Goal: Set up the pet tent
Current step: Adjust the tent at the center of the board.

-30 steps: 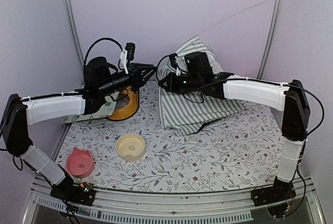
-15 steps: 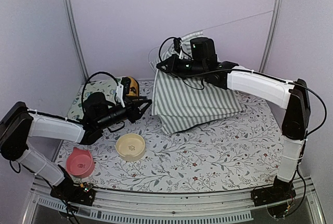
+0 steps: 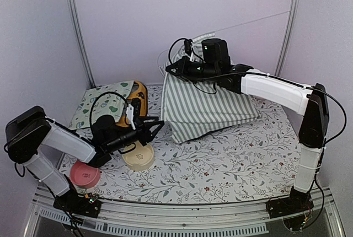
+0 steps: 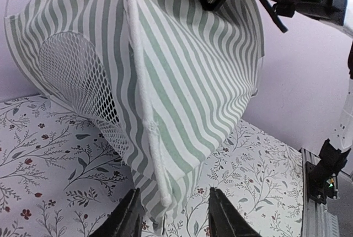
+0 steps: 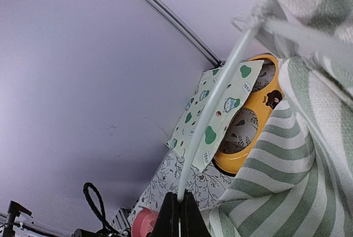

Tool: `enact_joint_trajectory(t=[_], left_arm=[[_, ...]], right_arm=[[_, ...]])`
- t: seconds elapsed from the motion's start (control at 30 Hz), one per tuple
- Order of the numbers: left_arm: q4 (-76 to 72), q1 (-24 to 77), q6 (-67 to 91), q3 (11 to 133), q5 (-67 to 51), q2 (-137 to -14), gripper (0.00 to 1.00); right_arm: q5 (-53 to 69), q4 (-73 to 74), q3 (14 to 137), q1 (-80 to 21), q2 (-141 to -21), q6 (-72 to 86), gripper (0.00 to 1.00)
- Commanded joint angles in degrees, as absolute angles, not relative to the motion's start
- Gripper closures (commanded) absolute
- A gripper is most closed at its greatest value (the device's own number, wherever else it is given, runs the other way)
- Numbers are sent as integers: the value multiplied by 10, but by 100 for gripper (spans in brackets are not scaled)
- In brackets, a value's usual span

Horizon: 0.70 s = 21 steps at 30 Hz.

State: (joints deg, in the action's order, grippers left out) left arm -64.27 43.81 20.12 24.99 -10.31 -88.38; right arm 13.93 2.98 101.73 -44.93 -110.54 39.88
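The pet tent [image 3: 209, 107], grey-green and white striped fabric, hangs lifted at the back middle of the table. My right gripper [image 3: 170, 70] is shut on a thin white pole [image 5: 216, 107] at the tent's upper left; its jaws [image 5: 178, 215] pinch the pole's end, with striped fabric [image 5: 287, 160] beside it. My left gripper [image 3: 158, 126] is open and low over the table, just short of the tent's lower left corner. In the left wrist view the tent's hem [image 4: 157, 154] hangs between my open fingers [image 4: 172, 221], not touching them. The lace mesh [image 4: 77, 77] is to the left.
A cream mat with teal and green shapes [image 3: 102, 104] lies at the back left, an orange bowl [image 3: 139, 91] beside it. A cream bowl [image 3: 138, 157] sits under my left arm and a pink bowl [image 3: 85, 173] at the near left. The floral tablecloth [image 3: 231, 160] covers the table.
My left arm has dropped and pulled nearer, its gripper now low by the tent's lower corner. My right gripper already held the tent by its pole a second ago and has since raised it higher.
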Motion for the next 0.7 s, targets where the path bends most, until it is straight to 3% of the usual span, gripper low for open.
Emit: enact_joint_trajectory(t=[0.0,0.33,0.67], left_arm=[[-797,449,208,247,-77,-946,56],[-924,453,247,274,-62,-1066,53],[-949,454,252,303,-22,-1092,58]], right_arm=[[139,-18,1044,-446,-1081,418,100],[141,-46,1060,-446,-1088,447,100],[141,-59,1049,-447,-1086,461,100]])
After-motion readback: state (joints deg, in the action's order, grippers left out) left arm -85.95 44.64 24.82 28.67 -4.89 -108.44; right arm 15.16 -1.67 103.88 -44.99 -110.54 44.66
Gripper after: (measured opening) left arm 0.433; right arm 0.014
